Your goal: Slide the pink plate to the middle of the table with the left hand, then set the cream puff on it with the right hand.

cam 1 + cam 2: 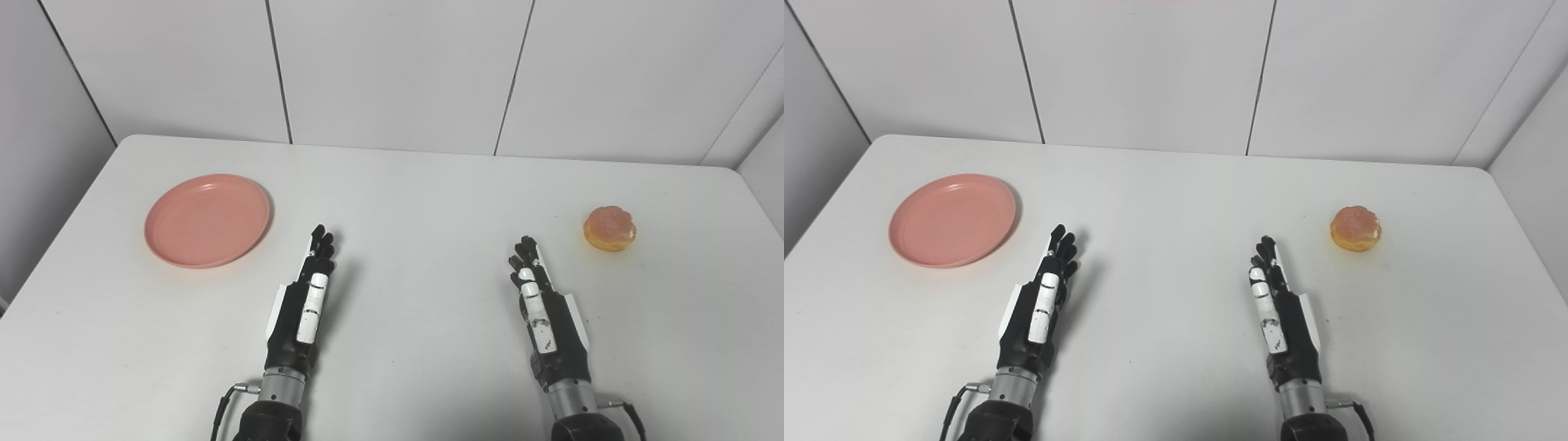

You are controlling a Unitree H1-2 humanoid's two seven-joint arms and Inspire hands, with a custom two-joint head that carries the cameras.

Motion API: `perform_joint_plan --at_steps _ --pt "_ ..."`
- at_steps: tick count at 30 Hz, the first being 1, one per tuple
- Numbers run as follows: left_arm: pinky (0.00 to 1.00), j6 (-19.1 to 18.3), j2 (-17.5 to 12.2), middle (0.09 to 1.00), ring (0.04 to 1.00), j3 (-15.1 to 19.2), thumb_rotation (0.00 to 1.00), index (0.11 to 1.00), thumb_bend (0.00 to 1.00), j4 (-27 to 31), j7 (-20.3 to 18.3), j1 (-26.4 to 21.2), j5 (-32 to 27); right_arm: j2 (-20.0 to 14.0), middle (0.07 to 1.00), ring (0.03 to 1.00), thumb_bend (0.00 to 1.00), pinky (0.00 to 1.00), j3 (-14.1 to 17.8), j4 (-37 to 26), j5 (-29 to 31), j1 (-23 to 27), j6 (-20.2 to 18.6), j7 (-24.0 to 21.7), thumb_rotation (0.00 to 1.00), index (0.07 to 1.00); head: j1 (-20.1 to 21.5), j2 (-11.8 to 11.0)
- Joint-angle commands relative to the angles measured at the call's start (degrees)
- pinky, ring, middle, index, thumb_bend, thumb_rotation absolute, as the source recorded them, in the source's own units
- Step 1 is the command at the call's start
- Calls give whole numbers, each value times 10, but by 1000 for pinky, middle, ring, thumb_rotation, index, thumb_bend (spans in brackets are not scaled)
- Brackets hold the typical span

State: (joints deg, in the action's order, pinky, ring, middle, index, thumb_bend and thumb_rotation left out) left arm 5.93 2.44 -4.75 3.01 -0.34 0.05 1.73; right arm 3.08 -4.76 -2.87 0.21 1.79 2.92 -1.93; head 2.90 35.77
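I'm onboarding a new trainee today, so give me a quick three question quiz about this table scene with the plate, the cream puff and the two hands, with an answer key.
1. True or false: the cream puff already sits on the pink plate.
2. Which hand is nearer the plate: A) left hand, B) right hand?
3. Fill in: both hands hold ____.

Key:
1. False; the puff lies on the bare table at the right, far from the plate at the left.
2. A.
3. Nothing; both are open, fingers extended, between plate and puff.
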Motion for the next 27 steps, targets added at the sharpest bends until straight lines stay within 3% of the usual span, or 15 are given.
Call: perform_joint_plan --at_steps 1,7,15,17,25,27 --pt "1000 21 0 1000 1000 0 999 1000 523 -18 1 5 3 0 990 976 528 1000 -3 -18 2 9 15 -5 932 990 -1 0" --pt "1000 18 -1 1000 1000 0 1000 1000 522 -18 0 5 5 0 986 975 523 1000 -3 -17 -2 10 17 -3 928 991 -5 -2" --pt "1000 25 15 1000 1000 -17 1000 1000 531 -27 8 4 25 -12 986 975 535 1000 16 -6 33 9 24 -13 852 988 -107 -28" --pt "1000 37 19 1000 1000 -23 1000 1000 530 -35 12 2 39 -18 988 976 522 1000 21 -4 40 8 28 -18 851 988 -120 -33" --pt "1000 25 37 1000 1000 -23 1000 1000 602 -37 25 -8 50 -39 1000 997 520 1000 28 -1 58 8 32 -38 868 1000 -164 -47" --pt "1000 24 39 1000 1000 -20 1000 1000 565 -32 23 -11 46 -43 1000 1000 497 1000 29 6 64 10 39 -45 880 1000 -168 -49"
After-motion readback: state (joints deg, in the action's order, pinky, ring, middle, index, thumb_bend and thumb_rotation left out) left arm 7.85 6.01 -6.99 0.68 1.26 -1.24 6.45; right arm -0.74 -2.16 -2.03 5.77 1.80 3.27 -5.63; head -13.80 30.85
